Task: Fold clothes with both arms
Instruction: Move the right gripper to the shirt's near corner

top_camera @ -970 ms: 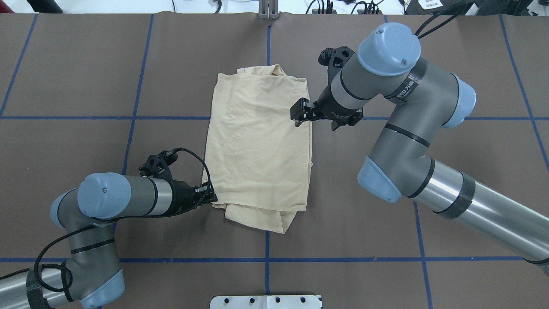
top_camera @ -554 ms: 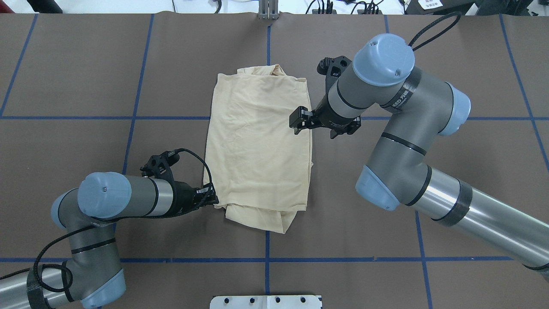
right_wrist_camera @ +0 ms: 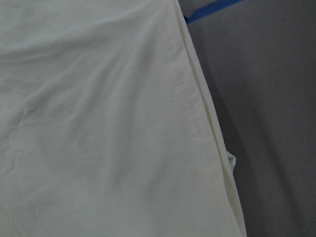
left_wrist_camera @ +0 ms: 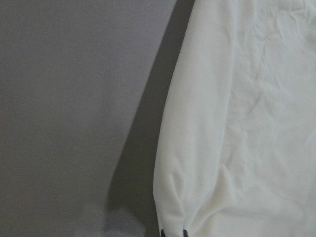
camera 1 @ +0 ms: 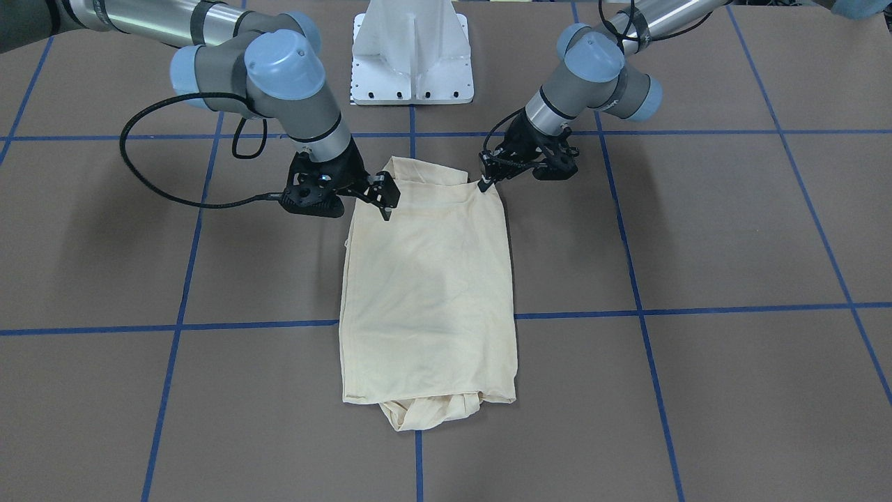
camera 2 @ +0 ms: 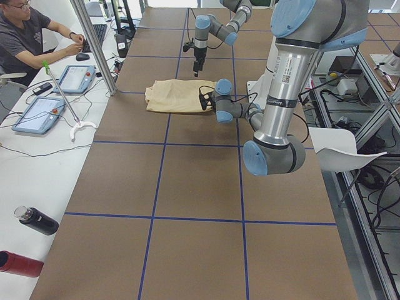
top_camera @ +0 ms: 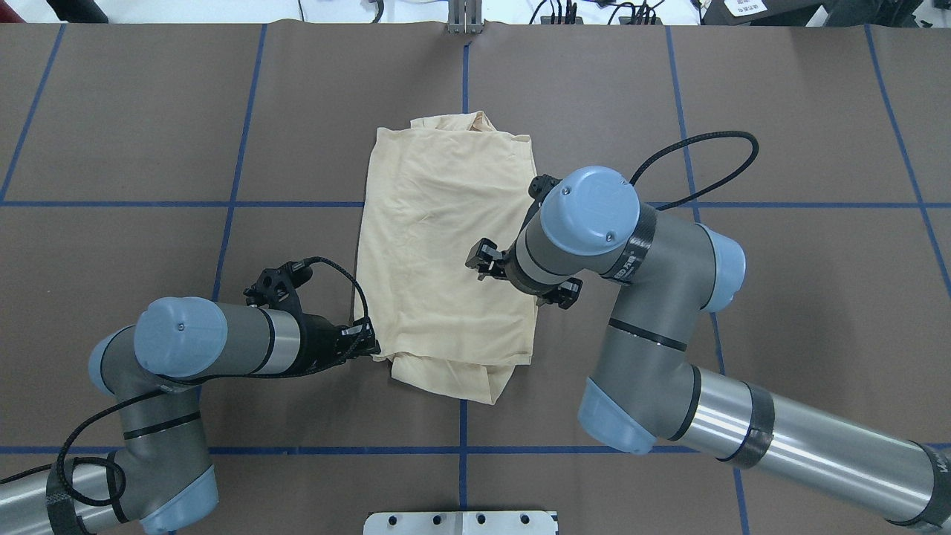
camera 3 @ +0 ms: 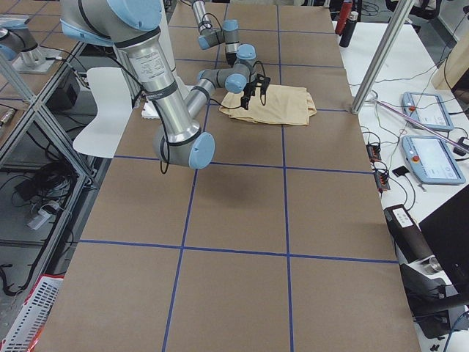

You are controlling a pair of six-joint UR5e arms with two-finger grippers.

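Grey-and-silver jointed left arm [top_camera: 249, 349] and right arm [top_camera: 648, 316], rounded light-blue joint caps [top_camera: 589, 210], black braided cables [top_camera: 695, 146], black bands [top_camera: 755, 437]

1. Robotics lab: left arm [top_camera: 223, 349] and right arm [top_camera: 654, 319] rise from a white pedestal [camera 1: 411, 63].
2. The table [top_camera: 111, 111] bears a blue tape grid [top_camera: 148, 203].
3. A side bench [camera 2: 37, 175] holds pendants [camera 2: 39, 114]; a person [camera 2: 28, 34] sits there, near a metal post [camera 2: 92, 44].

Work surface: brown table covering [top_camera: 111, 111], ruled into squares by blue tape lines [top_camera: 148, 203] | Long edge: white bench [camera 2: 37, 175] bearing two tablets [camera 2: 37, 114], black bottle [camera 2: 36, 221], red bottle [camera 2: 19, 263]; aluminium post [camera 2: 94, 47] at its border | At bench: seated person [camera 2: 28, 34] | Opposite edge: white pedestal [camera 2: 340, 149] | Light: even, shadows soft
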